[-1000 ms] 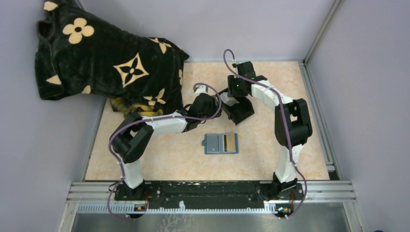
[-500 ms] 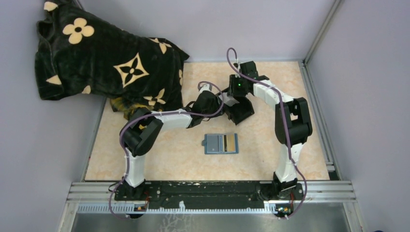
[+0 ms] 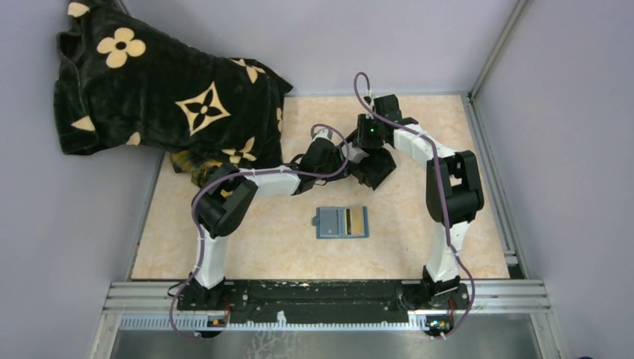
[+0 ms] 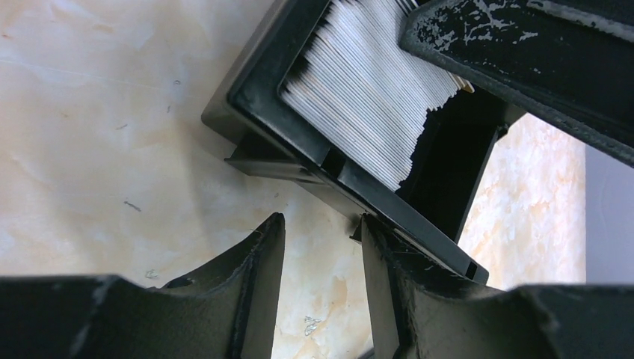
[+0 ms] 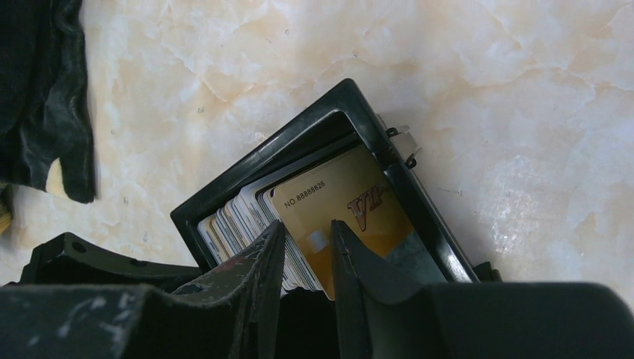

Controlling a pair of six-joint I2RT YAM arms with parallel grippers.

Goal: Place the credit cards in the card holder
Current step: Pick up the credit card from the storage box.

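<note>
The blue card holder point(image 3: 342, 222) lies open and flat on the table, its striped slots facing up, nearer to me than both grippers. The credit cards point(image 5: 247, 217) stand packed in a black open-topped box point(image 3: 371, 166), with a gold VIP card point(image 5: 351, 209) at the front; the pale stack also shows in the left wrist view point(image 4: 366, 97). My right gripper point(image 5: 306, 228) hangs over the box with a narrow gap, its fingertips straddling the front cards. My left gripper point(image 4: 321, 221) is open and empty, low over the table, with one fingertip touching the box's outer wall point(image 4: 299, 142).
A black blanket with cream flower patterns point(image 3: 164, 90) is heaped at the back left, its edge showing in the right wrist view point(image 5: 45, 97). Purple walls close in the back and sides. The right gripper's black finger point(image 4: 523, 45) crosses the left wrist view.
My left arm has reached right and farther back, bringing its gripper up against the black box. My right gripper has shifted slightly over the box.
</note>
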